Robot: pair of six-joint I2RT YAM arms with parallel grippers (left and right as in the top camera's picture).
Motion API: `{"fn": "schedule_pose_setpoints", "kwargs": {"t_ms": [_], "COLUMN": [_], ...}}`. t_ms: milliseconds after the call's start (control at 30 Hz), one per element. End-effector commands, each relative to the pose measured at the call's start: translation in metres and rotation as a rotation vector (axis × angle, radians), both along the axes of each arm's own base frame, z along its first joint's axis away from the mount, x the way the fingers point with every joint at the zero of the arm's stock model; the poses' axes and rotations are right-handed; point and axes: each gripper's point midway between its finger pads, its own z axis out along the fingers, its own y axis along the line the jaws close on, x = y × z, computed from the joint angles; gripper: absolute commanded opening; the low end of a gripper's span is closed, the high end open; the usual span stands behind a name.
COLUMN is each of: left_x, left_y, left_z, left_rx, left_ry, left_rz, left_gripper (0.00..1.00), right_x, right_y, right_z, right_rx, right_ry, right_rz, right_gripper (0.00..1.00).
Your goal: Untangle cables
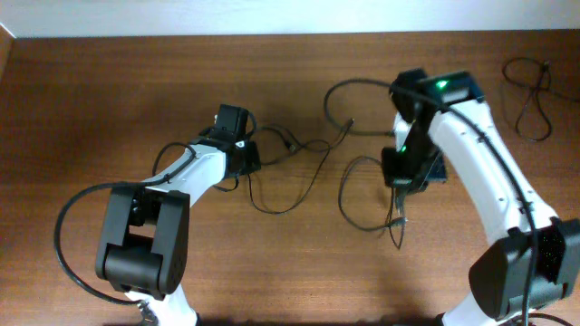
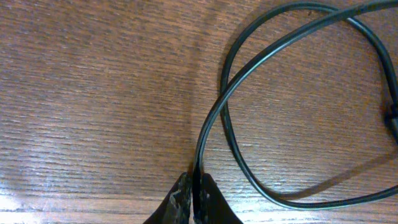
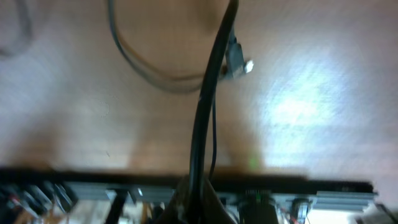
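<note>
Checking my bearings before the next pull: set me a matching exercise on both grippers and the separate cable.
1 left gripper
2 right gripper
3 separate cable

A lies alone near the table's far right corner
B shut on the plug-side cable, beside a silver-tipped plug
C shut on the looped cable

Pairs: 1-C, 2-B, 3-A
</note>
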Motion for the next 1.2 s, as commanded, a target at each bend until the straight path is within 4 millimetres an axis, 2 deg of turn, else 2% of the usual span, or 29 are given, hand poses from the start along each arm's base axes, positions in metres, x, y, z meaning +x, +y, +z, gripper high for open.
{"fn": "schedule_pose_setpoints", "kwargs": {"t_ms": [0, 67, 100, 200, 233, 300, 433, 500, 600, 667, 733, 767, 867, 933, 1000, 1033, 1100, 1167], "left_x": [-0.018, -0.018, -0.018, -0.018, -0.018, -0.018, -0.018, -0.018, -0.018, -0.018, -0.018, -0.018, -0.018, -0.018, -0.018, -0.018, -0.021, -0.022], "left_y": [0.010, 0.010, 0.010, 0.010, 0.010, 0.010, 0.010, 0.010, 0.010, 0.010, 0.010, 0.010, 0.010, 0.010, 0.010, 0.010, 0.010, 0.009], "left_z": [-0.028, -0.028, -0.028, -0.028, -0.028, -0.028, -0.028, -0.028, -0.028, -0.028, -0.028, -0.028, -0.028, -0.028, -0.028, -0.028, -0.028, -0.030], "left_rx": [0.045, 0.046, 0.045, 0.045, 0.045, 0.045, 0.045, 0.045, 0.045, 0.045, 0.045, 0.045, 0.045, 0.045, 0.045, 0.046, 0.048, 0.049], "left_ry": [0.086, 0.086, 0.086, 0.086, 0.086, 0.086, 0.086, 0.086, 0.086, 0.086, 0.086, 0.086, 0.086, 0.086, 0.087, 0.089, 0.098, 0.102], "left_rz": [0.010, 0.010, 0.010, 0.010, 0.010, 0.010, 0.010, 0.010, 0.009, 0.009, 0.009, 0.009, 0.010, 0.009, 0.009, 0.009, 0.009, 0.005], "left_gripper": [0.09, 0.10, 0.10, 0.10, 0.10, 0.13, 0.14, 0.15, 0.15, 0.18, 0.19, 0.20, 0.22, 0.23, 0.24, 0.24, 0.22, 0.23], "right_x": [-0.038, -0.052, -0.053, -0.035, -0.031, -0.030, -0.027, -0.016, -0.002, -0.001, -0.005, -0.009, -0.024, -0.028, -0.015, 0.001, 0.042, 0.061], "right_y": [0.036, 0.047, 0.051, 0.058, 0.058, 0.066, 0.063, 0.062, 0.062, 0.063, 0.061, 0.059, 0.050, 0.047, 0.044, 0.028, -0.014, -0.046], "right_z": [-0.047, -0.072, -0.084, -0.109, -0.116, -0.129, -0.140, -0.142, -0.143, -0.144, -0.147, -0.151, -0.170, -0.177, -0.175, -0.172, -0.152, -0.138], "right_rx": [0.156, 0.193, 0.200, 0.191, 0.175, 0.171, 0.068, 0.003, -0.030, -0.027, -0.030, -0.032, -0.039, -0.044, -0.054, -0.118, -0.248, -0.292], "right_ry": [0.117, 0.139, 0.120, -0.006, -0.038, -0.090, -0.153, -0.220, -0.287, -0.289, -0.278, -0.270, -0.253, -0.252, -0.295, -0.335, -0.409, -0.424], "right_rz": [0.091, 0.108, 0.128, 0.177, 0.196, 0.243, 0.320, 0.359, 0.371, 0.371, 0.368, 0.369, 0.366, 0.334, 0.314, 0.283, 0.155, 0.055], "right_gripper": [0.04, 0.04, 0.04, 0.22, 0.25, 0.42, 0.61, 0.64, 0.64, 0.61, 0.51, 0.42, 0.22, 0.04, 0.04, 0.04, 0.04, 0.04]}}
